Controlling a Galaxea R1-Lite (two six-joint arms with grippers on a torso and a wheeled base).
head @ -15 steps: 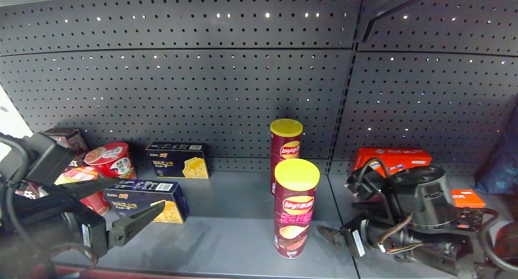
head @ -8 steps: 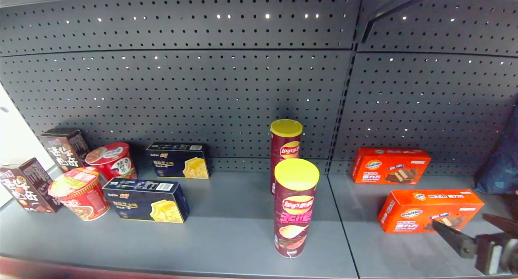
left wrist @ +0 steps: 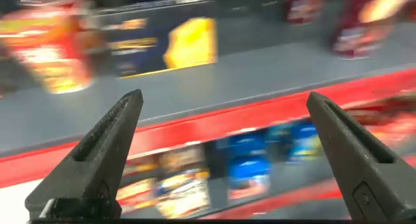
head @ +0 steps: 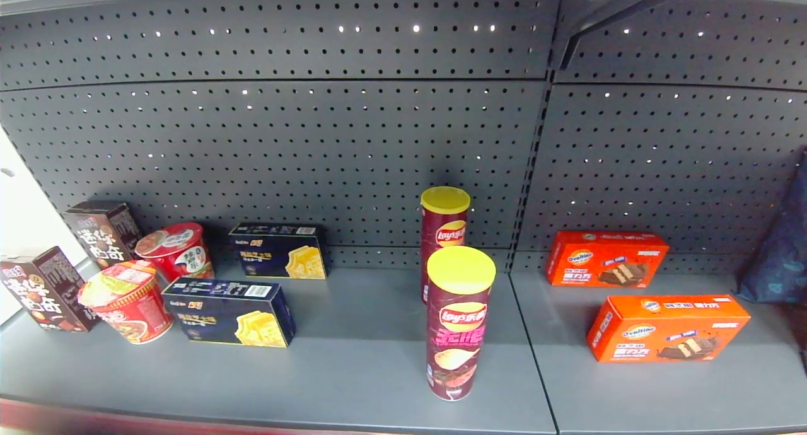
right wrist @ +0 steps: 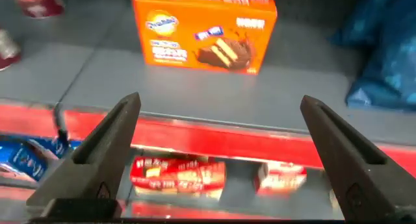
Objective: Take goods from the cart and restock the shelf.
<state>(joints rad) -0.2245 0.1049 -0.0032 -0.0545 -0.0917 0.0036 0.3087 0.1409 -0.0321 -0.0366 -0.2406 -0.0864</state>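
Goods are set out on the shelf (head: 353, 372): a chip can (head: 459, 321) is stood upright mid-shelf and an orange box (head: 668, 328) is laid rightward. Left gripper (left wrist: 222, 97) and right gripper (right wrist: 220, 99) are held wide apart, empty.

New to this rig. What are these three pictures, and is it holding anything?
A two-armed wheeled robot restocking a shop shelf. The wide picture is from its head camera. The other two are from wrist cameras, each looking out over its own arm's gripper: the left gripper and the right gripper. Both are open and hold nothing. On the shelf: two chip cans, two orange boxes, two dark blue boxes, two red noodle cups, two brown boxes.
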